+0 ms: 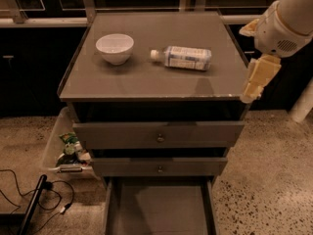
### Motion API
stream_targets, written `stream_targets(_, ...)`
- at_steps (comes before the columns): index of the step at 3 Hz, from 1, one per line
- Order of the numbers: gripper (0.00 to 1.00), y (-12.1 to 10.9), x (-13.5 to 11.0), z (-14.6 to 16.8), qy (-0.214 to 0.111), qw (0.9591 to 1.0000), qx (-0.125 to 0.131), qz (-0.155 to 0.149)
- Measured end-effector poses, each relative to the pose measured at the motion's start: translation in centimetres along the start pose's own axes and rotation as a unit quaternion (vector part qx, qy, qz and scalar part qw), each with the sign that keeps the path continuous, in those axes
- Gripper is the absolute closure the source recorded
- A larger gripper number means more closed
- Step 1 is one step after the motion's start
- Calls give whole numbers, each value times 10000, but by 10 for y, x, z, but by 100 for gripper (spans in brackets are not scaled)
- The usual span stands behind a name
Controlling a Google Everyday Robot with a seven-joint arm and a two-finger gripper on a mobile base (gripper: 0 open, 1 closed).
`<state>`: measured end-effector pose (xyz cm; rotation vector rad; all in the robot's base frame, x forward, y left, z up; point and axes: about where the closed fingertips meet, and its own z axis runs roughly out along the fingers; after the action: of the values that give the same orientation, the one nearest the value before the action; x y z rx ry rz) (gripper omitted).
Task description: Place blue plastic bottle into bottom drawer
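Item: blue plastic bottle point(183, 58), not yet stowed; bottom drawer point(159, 210) pulled out and bare.

Status: the bottle lies on its side on the grey cabinet top point(146, 82), white cap toward the white bowl point(115, 48), which stands just beside it. The gripper point(257, 80) hangs off the cabinet's right edge, apart from the bottle and carrying nothing; it is wide open. By my reading nothing is done beyond the drawer standing ready: reach, grasp, carry and release all remain. The two upper drawers, with metal knobs point(160, 138), are closed. The label is printed blue and white; no brand or wording legible.
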<state>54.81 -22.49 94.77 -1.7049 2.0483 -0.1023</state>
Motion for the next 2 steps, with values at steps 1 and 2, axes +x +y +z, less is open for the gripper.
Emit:
stream_targets(1,0,0,0,0,0,10000,0,0)
stream_targets(2,0,-19,3,21,-212,9998,47,49)
